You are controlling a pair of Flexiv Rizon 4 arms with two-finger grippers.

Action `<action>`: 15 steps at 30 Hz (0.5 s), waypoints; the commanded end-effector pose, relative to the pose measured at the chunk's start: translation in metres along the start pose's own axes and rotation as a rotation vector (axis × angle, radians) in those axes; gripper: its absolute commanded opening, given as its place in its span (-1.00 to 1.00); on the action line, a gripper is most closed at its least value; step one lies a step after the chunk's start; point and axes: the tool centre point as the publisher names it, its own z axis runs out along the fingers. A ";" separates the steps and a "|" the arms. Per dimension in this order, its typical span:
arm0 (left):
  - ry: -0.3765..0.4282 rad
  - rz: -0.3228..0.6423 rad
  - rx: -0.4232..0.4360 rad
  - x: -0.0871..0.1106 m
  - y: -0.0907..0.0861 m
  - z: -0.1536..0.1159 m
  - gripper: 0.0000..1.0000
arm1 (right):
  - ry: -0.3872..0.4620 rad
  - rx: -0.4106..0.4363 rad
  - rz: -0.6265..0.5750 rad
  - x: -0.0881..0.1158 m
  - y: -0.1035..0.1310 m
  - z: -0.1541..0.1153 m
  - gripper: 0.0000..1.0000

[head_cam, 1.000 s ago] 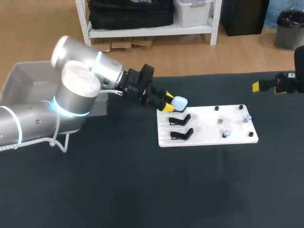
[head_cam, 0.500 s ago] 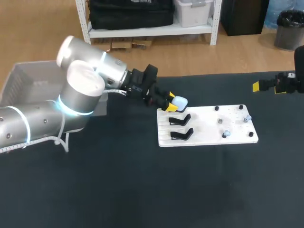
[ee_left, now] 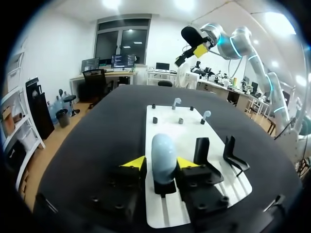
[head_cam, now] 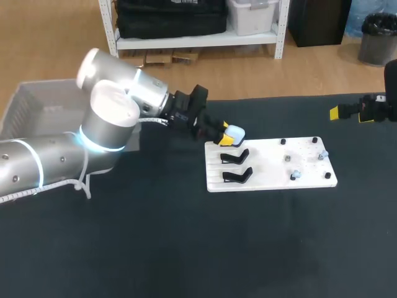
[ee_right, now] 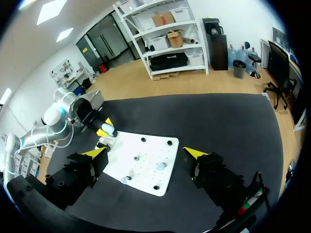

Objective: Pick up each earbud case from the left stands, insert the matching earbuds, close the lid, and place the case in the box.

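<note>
Picking step here: your left tool straddles the pale blue earbud case, which sits on its black stand at the end of the white board nearest that tool. Clamped or not, I can't tell. Your right tool hangs wide open and empty, well apart. Next, I'd say, make sure of a firm grip, then lift the case clear of the stand.
</note>
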 end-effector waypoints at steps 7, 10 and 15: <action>-0.008 0.001 0.000 0.002 0.000 0.001 -0.84 | 0.001 0.004 0.000 0.000 0.001 0.000 1.00; -0.016 -0.001 -0.002 0.002 -0.003 -0.002 -1.00 | 0.001 0.004 0.000 0.000 0.001 0.000 1.00; -0.077 0.013 -0.029 -0.012 -0.016 -0.017 -1.00 | 0.001 0.004 0.000 0.000 0.001 0.000 1.00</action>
